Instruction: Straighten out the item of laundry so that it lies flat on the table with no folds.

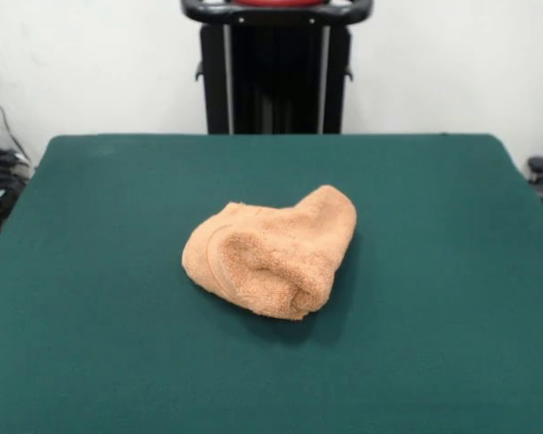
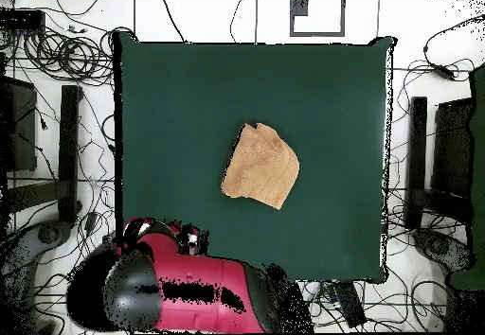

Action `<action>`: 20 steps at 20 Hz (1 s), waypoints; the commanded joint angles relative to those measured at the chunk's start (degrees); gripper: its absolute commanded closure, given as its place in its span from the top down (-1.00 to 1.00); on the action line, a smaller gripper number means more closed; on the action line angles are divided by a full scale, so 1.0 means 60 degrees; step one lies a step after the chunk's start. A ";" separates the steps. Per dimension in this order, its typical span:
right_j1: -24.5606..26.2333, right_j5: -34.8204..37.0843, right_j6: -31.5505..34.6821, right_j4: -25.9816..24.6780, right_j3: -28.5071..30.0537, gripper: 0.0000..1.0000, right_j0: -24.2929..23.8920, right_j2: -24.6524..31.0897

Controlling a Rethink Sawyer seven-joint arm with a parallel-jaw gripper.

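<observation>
Peach towel (image 1: 273, 251) sits bunched near the middle of the green table (image 1: 90, 298). Not flat. From the front it reads as a rounded heap: a thick rolled fold along the near edge, a raised hump at the far right corner, and a curved seam or border band showing on the left flank. It casts a soft shadow on the felt to its near right.

From overhead the towel (image 2: 260, 166) shows as a compact, roughly four-sided wedge set at a slant to the table's edges, with bare green table (image 2: 170, 95) on every side. It touches nothing but the felt and lies well apart from all four table edges.

Robot's pedestal (image 1: 277, 77) stands behind the far edge of the table in the front view, black uprights with a red part just visible at the very top. Overhead, the red and black arm (image 2: 189, 289) is folded high over the table's edge on the robot's side, well clear of the towel. I think the dark clump at its upper end may be the wrist, but I cannot make out the gripper or tell how its jaws stand; nothing is held over the towel.

Cables (image 2: 57, 57) lie tangled on the floor around the table.
</observation>
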 commanded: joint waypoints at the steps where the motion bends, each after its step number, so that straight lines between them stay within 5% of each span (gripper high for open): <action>1: 0.1859 0.1286 0.4907 -0.0508 -0.2398 -1.00 0.1048 -0.0857; 4: 0.2646 -0.0284 0.4888 -0.1757 -0.3061 -1.00 0.1471 -0.1309; 9: 0.3196 0.0037 0.4823 -0.0612 -0.3165 -1.00 0.0624 -0.0297; 15: 0.4102 0.0014 0.5052 0.0027 -0.3520 -1.00 0.0099 -0.0111; 20: 0.3538 0.0148 0.6283 0.0227 -0.2167 -1.00 0.1096 -0.1052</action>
